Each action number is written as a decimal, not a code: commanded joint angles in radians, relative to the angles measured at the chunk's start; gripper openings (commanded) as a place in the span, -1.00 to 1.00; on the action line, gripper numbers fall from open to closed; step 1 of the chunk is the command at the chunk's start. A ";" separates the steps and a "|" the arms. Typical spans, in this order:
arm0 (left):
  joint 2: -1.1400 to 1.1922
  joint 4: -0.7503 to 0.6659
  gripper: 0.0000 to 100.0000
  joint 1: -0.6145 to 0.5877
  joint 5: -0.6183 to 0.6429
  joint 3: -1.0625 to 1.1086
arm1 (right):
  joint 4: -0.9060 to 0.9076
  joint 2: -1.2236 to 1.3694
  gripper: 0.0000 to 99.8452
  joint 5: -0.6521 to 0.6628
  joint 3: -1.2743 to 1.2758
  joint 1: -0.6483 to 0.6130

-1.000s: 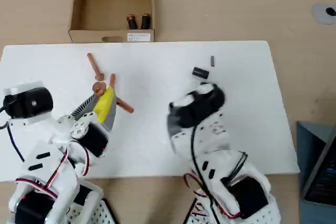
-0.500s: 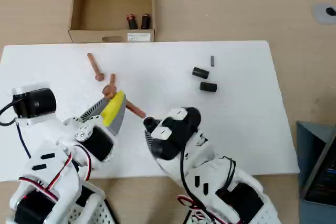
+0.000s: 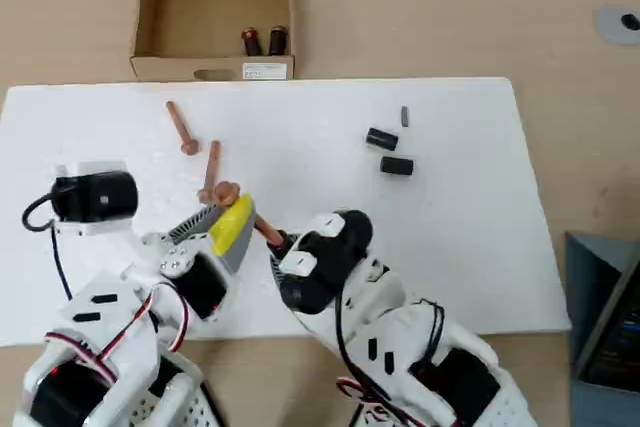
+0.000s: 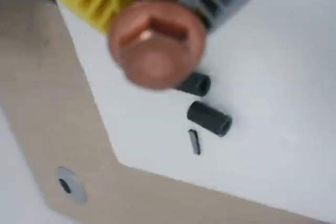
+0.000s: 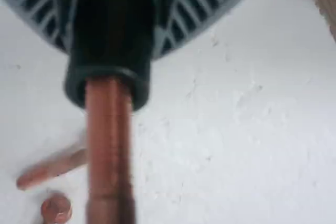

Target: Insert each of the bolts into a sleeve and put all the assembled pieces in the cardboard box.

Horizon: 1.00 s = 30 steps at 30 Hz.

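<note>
My left gripper, with one yellow finger, is shut on a copper bolt just behind its head. My right gripper is shut on a black sleeve. The bolt's shaft enters the sleeve's mouth. Both grippers meet above the white mat, left of its centre. Two loose bolts lie on the mat behind the left gripper. Two loose sleeves lie at centre right. The cardboard box at the back left holds two assembled pieces.
A small dark pin lies beyond the sleeves. The white mat has open room on its right half. A dark object stands off the table's right edge.
My right gripper left the sleeve area and swung left with a sleeve. My left gripper carried the bolt forward and right to meet it, and the shaft now sits in the sleeve.
</note>
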 commanded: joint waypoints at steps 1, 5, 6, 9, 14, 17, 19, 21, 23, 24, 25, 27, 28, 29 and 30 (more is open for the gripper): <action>-0.004 0.006 -1.00 0.012 -0.043 -0.028 | -0.029 -0.064 -0.98 0.009 -0.001 -0.002; 0.004 0.009 -1.00 0.018 -0.052 -0.031 | -0.029 -0.064 -0.98 0.009 -0.002 -0.002; 0.004 0.021 -1.00 0.020 -0.052 -0.028 | -0.029 -0.064 -0.98 0.009 -0.002 -0.002; 0.002 0.078 -1.00 0.060 -0.094 -0.008 | -0.029 -0.064 -0.98 0.048 -0.004 -0.002; -0.002 0.160 -1.00 0.135 -0.137 0.003 | -0.029 -0.064 -0.98 0.080 -0.004 -0.002; -0.001 0.178 -1.00 0.153 -0.137 0.003 | -0.029 -0.064 -0.98 0.080 -0.004 -0.002; 0.002 0.184 -0.99 0.155 -0.137 0.005 | -0.029 -0.064 -0.98 0.080 -0.004 -0.004; 0.002 0.186 -0.99 0.147 -0.137 0.005 | -0.029 -0.064 -0.98 0.080 -0.004 -0.004; 0.002 0.193 -0.99 0.147 -0.137 0.003 | -0.029 -0.064 -0.98 0.080 -0.004 -0.004; 0.002 0.199 -0.99 0.147 -0.137 0.003 | -0.029 -0.064 -0.98 0.080 -0.004 -0.005; 0.002 0.204 -0.98 0.147 -0.137 0.003 | -0.029 -0.064 -0.98 0.080 -0.004 -0.005; 0.002 0.206 -0.89 0.146 -0.137 0.003 | -0.029 -0.064 -0.98 0.080 -0.004 -0.005; 0.002 0.206 -0.83 0.146 -0.137 0.000 | -0.029 -0.064 -0.98 0.080 -0.004 -0.005; 0.004 0.206 -0.78 0.146 -0.137 -0.003 | -0.029 -0.064 -0.98 0.080 -0.005 -0.005; 0.004 0.206 -0.74 0.144 -0.137 -0.005 | -0.029 -0.064 -0.98 0.080 -0.007 -0.007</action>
